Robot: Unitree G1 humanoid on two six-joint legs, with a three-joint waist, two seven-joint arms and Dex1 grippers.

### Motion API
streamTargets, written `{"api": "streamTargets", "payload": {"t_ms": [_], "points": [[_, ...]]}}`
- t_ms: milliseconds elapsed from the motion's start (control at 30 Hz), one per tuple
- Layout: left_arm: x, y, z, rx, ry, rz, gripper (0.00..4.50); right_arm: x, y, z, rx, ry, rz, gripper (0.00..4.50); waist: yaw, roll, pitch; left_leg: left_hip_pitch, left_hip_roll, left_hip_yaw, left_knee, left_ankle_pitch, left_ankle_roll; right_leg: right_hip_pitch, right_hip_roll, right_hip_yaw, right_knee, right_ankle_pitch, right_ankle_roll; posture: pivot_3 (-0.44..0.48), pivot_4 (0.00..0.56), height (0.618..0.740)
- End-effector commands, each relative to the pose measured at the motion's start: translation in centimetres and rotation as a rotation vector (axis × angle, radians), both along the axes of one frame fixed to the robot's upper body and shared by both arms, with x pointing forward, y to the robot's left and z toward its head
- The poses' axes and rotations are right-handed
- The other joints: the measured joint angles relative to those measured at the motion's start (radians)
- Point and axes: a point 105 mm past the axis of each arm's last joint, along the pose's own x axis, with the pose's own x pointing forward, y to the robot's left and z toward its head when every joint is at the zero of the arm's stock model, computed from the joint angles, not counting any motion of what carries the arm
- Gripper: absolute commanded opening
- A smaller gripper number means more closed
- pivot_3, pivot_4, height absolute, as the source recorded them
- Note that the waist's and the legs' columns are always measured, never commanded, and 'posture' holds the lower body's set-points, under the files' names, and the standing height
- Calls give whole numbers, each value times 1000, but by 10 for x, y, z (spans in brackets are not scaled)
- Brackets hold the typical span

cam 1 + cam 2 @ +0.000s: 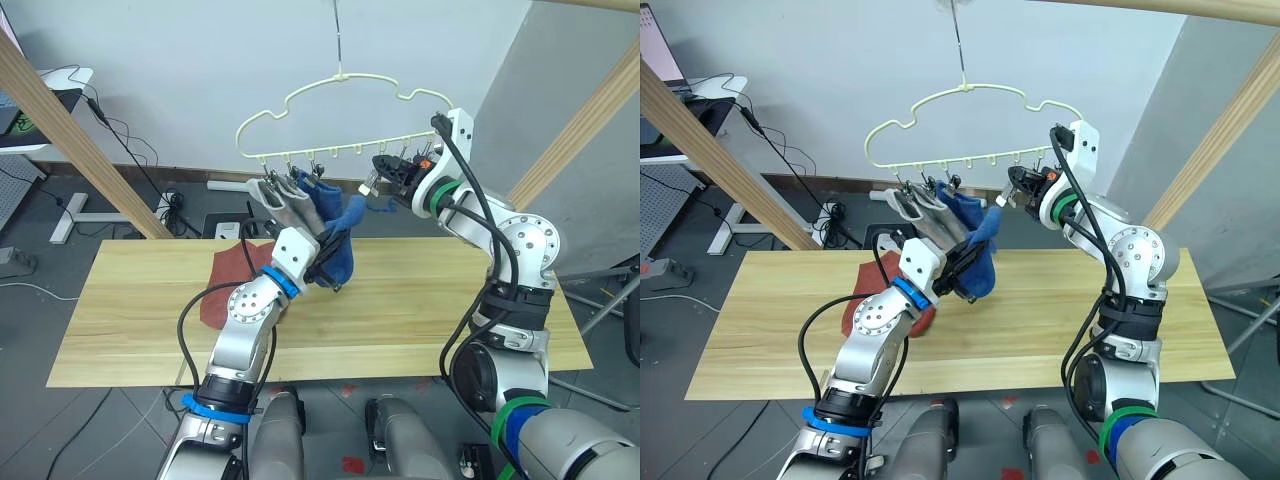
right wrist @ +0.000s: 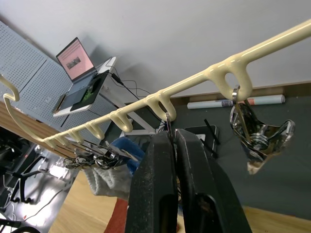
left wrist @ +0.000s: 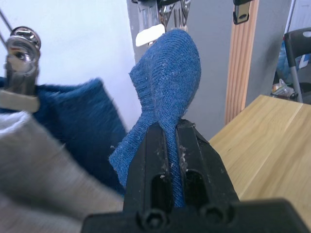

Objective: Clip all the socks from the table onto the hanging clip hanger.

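The rust-red fabric socks (image 1: pixel 232 275) near the light wooden plank table's (image 1: pixel 420 310) far edge lie partly hidden behind the left arm; their number is unclear.

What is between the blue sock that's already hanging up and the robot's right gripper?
The second blue sock, shut in the left gripper, rises into that gap under the clip hanger, seen in both eye views.

The setting was a robotics lab or test workspace rather than a home. A bare plank table (image 1: pixel 420 300) stood on a grey floor inside a rough wooden-pole frame (image 1: pixel 70 135). Behind it, loose cables (image 1: pixel 130 135) trailed along a plain white wall, beside a desk carrying an open laptop (image 2: pixel 80 73) and a grey pegboard panel (image 2: pixel 29 73).
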Motion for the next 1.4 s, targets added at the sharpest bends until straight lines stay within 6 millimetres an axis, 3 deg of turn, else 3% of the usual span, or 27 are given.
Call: {"api": "streamTargets", "payload": {"t_ms": [33, 533, 633, 767, 800, 933, 1033, 1233, 1267, 1400], "points": [[0, -5, 12, -3, -61, -13, 50, -3, -4, -4, -5, 24, -21, 0, -1, 0, 0, 0, 0, 0, 0, 0, 0, 0, 0, 0, 0, 0, 0, -40, 235, 740], [4, -5, 27, -17, -126, -5, 50, -6, 1, -8, -4, 36, -8, 0, -1, 0, 0, -1, 0, -1, 0, 0, 0, 0, 0, -2, 0, 0, 0, -35, 236, 740], [4, -8, 29, -18, -128, -16, 0, -8, 4, -7, 11, 33, 12, 759, -1, 0, 0, -1, 0, -1, 0, 0, 0, 0, 0, -2, 0, 0, 0, -36, 237, 740], [3, -13, 29, -26, -108, -46, 0, -8, 2, -6, 9, 26, 10, 2212, -3, 0, 0, -1, 0, -2, 0, 0, 0, 0, 0, -2, 0, 0, 0, -37, 238, 740], [2, -15, 28, -27, -92, -61, 549, -9, 0, -5, 8, 22, 7, 2574, -4, 0, 0, -1, 0, -1, 0, 0, 0, 0, 0, -2, 0, 0, 0, -37, 239, 740], [-1, -24, 18, -73, 38, -136, 1644, -18, -11, 2, 25, -14, 17, 4002, -6, 0, 0, -2, 0, -2, 0, 0, 0, -1, 0, -2, 0, 0, 0, -51, 242, 740], [3, -19, 14, -131, 126, -135, 2464, -29, -15, 5, 12, -46, 50, 4021, -7, 0, 0, -3, 0, -2, 0, 0, 0, -1, 0, -3, 0, 0, 0, -62, 243, 740], [9, 14, 11, -186, 247, -104, 4295, -45, -24, -5, -163, -143, 44, 4021, -17, 0, 0, -3, 1, -3, 0, 0, 0, -1, 2, -3, 0, 0, 0, -72, 247, 740], [8, 19, 10, -183, 261, -106, 4488, -45, -25, -7, -191, -161, 32, 4021, -19, 0, 0, -3, 1, -3, 0, 0, 0, -1, 2, -3, 0, 0, 0, -71, 250, 740], [-6, 50, 6, -62, 318, -100, 4488, -44, -24, -21, -321, -262, -52, 4021, -35, 0, 0, -2, 1, -3, 0, 0, 0, -1, 3, -2, 0, 0, 0, -64, 252, 740]]}}
